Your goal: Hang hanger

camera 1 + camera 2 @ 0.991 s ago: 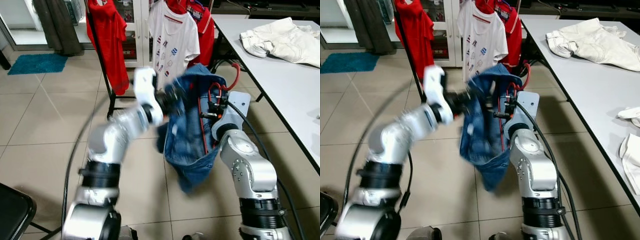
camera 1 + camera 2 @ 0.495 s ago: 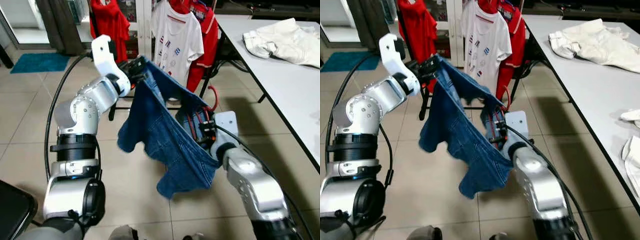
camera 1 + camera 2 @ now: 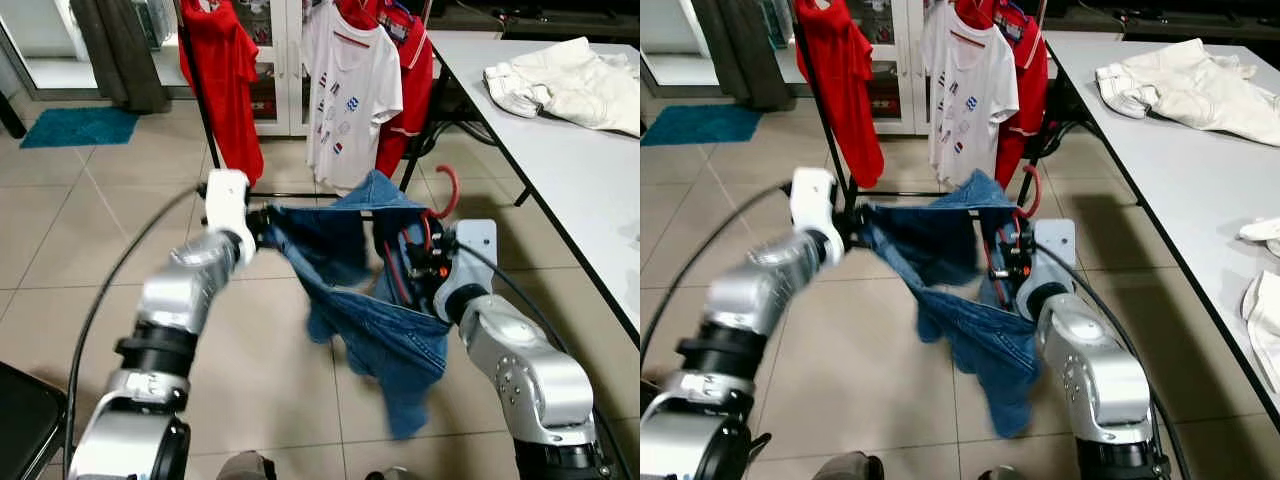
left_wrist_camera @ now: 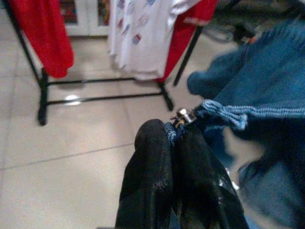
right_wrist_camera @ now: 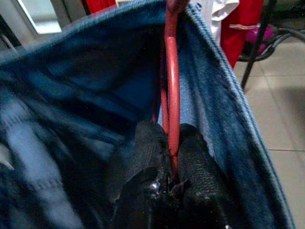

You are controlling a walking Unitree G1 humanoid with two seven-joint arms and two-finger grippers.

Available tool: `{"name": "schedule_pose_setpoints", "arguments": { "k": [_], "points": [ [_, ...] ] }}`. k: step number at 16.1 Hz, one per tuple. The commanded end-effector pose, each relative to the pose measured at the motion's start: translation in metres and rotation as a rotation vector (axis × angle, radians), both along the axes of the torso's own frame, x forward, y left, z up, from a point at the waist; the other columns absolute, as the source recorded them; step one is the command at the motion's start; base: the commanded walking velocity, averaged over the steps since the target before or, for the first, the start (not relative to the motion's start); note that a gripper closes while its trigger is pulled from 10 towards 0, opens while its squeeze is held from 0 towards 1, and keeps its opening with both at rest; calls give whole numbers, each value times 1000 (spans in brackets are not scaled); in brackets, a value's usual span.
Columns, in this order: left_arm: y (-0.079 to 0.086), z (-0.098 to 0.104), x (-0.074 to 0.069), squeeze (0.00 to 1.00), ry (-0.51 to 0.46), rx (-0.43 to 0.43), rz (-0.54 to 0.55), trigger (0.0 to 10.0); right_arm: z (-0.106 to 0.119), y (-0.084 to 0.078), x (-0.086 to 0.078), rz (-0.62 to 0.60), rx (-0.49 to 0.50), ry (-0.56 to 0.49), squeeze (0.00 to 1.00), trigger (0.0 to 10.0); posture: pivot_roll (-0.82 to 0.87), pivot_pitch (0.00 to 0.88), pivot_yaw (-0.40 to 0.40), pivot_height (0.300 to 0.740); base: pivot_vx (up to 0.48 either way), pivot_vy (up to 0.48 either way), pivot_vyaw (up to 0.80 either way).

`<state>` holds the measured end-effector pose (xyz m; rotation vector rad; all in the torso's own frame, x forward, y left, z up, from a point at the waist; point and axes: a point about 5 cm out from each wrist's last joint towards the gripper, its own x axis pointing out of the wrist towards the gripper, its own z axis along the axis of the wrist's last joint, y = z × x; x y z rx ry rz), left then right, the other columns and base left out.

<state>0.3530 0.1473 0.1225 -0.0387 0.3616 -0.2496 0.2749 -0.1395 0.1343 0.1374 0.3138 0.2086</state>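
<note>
Ahead, a clothes rack (image 3: pixel 205 120) carrying red and white shirts (image 3: pixel 350 90) is standing; light garments (image 3: pixel 560 80) are lying on the tabletop (image 3: pixel 560 170). Left hand (image 4: pixel 174 136) is pinching the jeans (image 3: pixel 370 300) waistband, right hand (image 5: pixel 169 143) clamping the red hanger (image 5: pixel 171 86) inside them, both arms raised.

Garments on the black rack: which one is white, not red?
The white printed T-shirt, hanging in the middle of the black rack. The red garment to its left and the red shirt behind it are red.
</note>
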Motion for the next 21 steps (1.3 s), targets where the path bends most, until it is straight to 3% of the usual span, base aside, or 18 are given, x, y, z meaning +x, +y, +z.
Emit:
{"name": "schedule_pose_setpoints", "arguments": {
  "k": [1,4,5,6,7,8,12,14,16,17,20,21],
  "points": [
    [10,-21,-5,0,47,65,51,0,15,-8,2,-41,29,-50,0,10000,7,33,-16,740,0,0,0],
    [23,-53,-12,0,114,79,151,118,23,0,-2,27,77,-36,0,10000,1,33,-22,740,0,0,0],
    [24,-56,-12,0,115,78,157,1882,25,2,-3,42,84,-33,0,10000,1,33,-22,740,0,0,0],
    [25,-59,-11,0,100,96,156,10000,28,4,-6,61,93,-31,0,10000,-6,36,-23,740,0,0,0],
    [16,-55,-10,463,75,-12,95,10000,30,4,-7,59,96,-33,0,10000,-11,39,-21,740,0,0,0],
    [9,-53,-10,1000,54,-50,31,10000,31,3,-7,44,102,-38,0,10000,-13,40,-22,740,0,0,0],
    [12,-57,-18,1000,18,-117,-33,10000,28,-8,-6,-35,50,-21,0,10000,-7,48,-28,740,0,0,0],
    [16,-57,-26,1000,-2,-178,-73,10000,22,-11,-5,-68,79,-20,0,10000,3,50,-35,740,0,0,0],
    [16,-49,-33,1000,-38,-258,-126,10000,22,-9,-2,-109,123,-52,0,10000,4,50,-36,740,0,0,0],
    [13,-41,-40,1000,-66,-275,-199,10000,18,-10,0,-132,90,-50,0,10000,7,51,-38,740,0,0,0],
    [13,-25,-51,1000,-106,-180,-256,10000,11,-11,1,-148,79,-42,0,10000,22,53,-43,740,0,0,0],
    [11,-20,-54,0,-117,-183,-273,10000,10,-9,1,-135,82,-48,0,10000,27,55,-43,740,0,0,0]
  ]
}}
